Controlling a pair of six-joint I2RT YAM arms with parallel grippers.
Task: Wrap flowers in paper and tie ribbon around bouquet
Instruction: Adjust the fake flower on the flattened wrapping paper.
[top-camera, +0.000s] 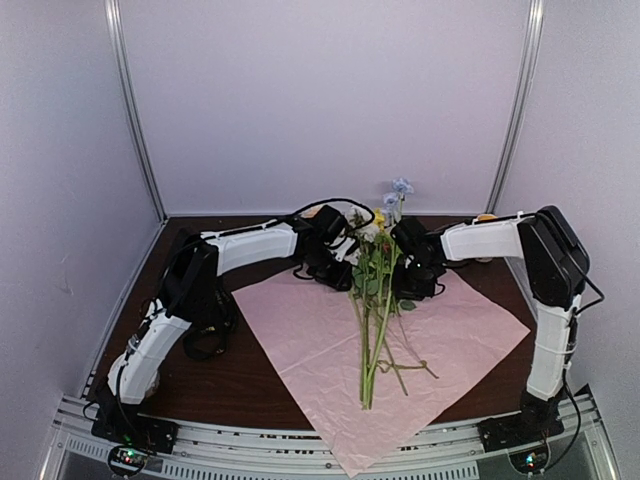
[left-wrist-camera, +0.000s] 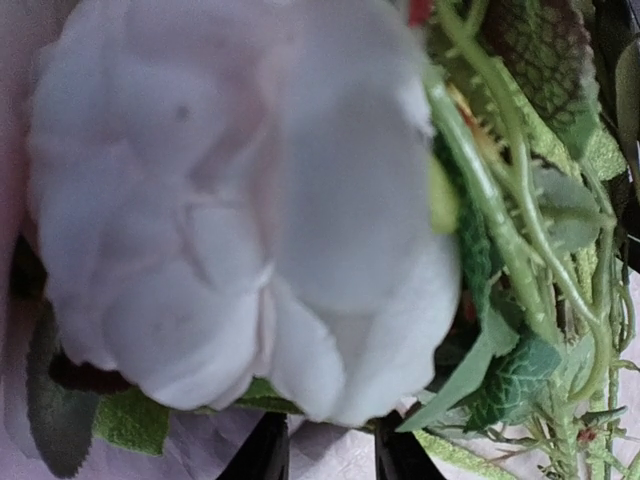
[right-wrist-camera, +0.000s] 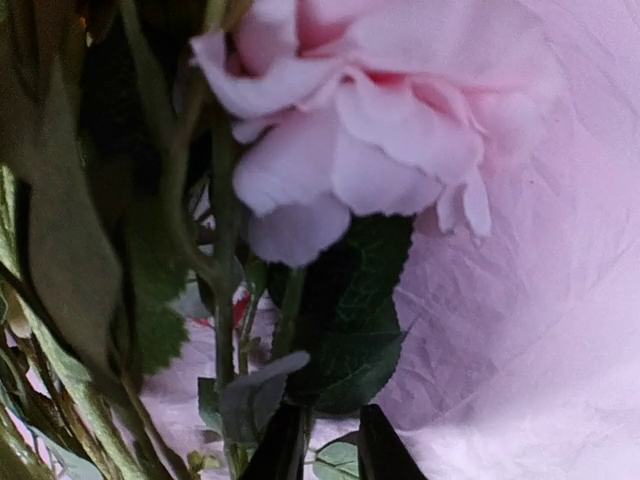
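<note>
Item 1: the flowers (top-camera: 375, 300) are lying in 1 loose bundle on the paper (top-camera: 470, 340), stems pointing at the near edge of the table (top-camera: 240, 385) and heads pointing at the far wall. The stem ends are fanning apart slightly, with 1 thin stem straying to the right. Blue blooms (top-camera: 398, 192) are standing up beyond the far end of the bundle, and a yellow bloom (top-camera: 379, 216) is sitting just below them.

Item 2: the paper is lying flat with its pale pink face up, turned like a diamond. Its near corner is reaching over the table's front edge.

Item 3: the left gripper (top-camera: 335, 262) is sitting just beside the flower heads on their left. In its wrist view a white bloom (left-wrist-camera: 230, 220) is filling most of the frame, and the fingers (left-wrist-camera: 262, 455) are standing a narrow gap apart, with only paper showing between them.

Item 4: the right gripper (top-camera: 408, 272) is sitting against the heads on their right. Its wrist view is showing a pink bloom (right-wrist-camera: 370, 130) above dark leaves. The fingertips (right-wrist-camera: 285, 445) are standing slightly apart with a green leaf showing in the gap. Whether they are pinching it cannot be told.
</note>
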